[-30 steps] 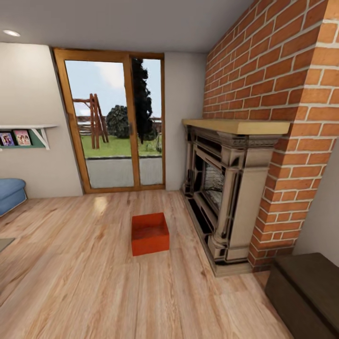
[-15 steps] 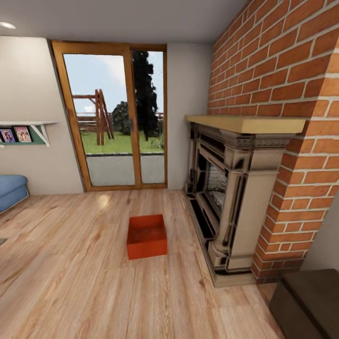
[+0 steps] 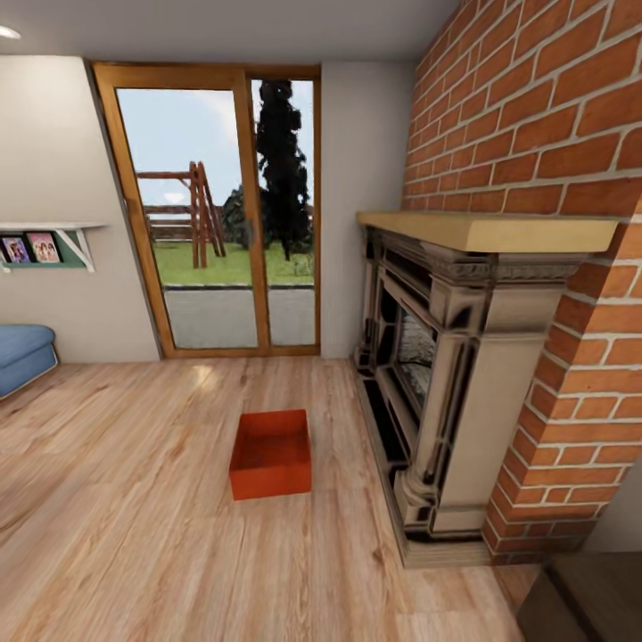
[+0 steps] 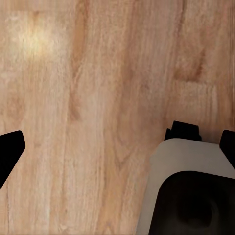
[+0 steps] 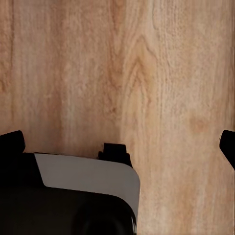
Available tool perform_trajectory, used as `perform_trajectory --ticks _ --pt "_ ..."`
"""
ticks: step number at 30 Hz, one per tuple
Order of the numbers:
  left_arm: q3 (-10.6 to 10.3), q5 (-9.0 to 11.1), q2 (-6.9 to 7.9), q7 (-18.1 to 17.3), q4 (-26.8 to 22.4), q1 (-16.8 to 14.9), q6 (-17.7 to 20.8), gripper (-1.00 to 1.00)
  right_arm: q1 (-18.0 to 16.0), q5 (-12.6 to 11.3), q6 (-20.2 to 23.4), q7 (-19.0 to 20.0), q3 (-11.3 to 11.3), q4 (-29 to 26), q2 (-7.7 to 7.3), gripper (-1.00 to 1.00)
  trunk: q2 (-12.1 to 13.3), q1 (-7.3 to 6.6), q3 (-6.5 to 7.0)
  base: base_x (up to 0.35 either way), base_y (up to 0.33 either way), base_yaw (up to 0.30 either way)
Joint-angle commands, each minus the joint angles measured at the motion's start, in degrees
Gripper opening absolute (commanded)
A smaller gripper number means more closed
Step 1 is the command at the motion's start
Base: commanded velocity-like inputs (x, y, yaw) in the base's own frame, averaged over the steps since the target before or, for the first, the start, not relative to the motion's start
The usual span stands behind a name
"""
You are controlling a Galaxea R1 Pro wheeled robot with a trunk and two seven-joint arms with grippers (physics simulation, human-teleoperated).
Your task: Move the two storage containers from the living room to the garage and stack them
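Orange-red storage container (image 3: 271, 455) sat on wood-plank floor (image 3: 134, 499), near the fireplace (image 3: 446, 374) base. Looked rigid, light, lidless; best taken by opposite rims. Both claws spread apart, empty, over planks.

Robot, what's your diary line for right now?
Room: living room | Orange-red lidless rectangular container: on wood-plank floor, left of ornate fireplace | End effectors: open over bare planks, holding nothing | Stacking: not started

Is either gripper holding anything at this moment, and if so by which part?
Nothing is held. Both wrist views show widely spread fingertips with only bare wood floor between them. The one storage container in sight sits untouched on the floor beside the fireplace.
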Motion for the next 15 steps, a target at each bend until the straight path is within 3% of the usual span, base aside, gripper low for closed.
perform_trajectory --ticks 1,15 --pt "-0.15 0.58 -0.01 -0.03 0.26 -0.11 -0.53 1.00 -0.10 0.48 -0.38 -0.03 0.00 0.24 -0.01 1.00 -0.03 0.03 -0.15 0.273 -0.223 0.090" --pt "-0.19 0.61 0.00 -0.03 0.26 -0.11 -0.53 1.00 -0.10 0.48 -0.38 -0.03 0.00 0.24 -0.01 1.00 -0.03 0.03 -1.25 0.287 -0.186 0.083"
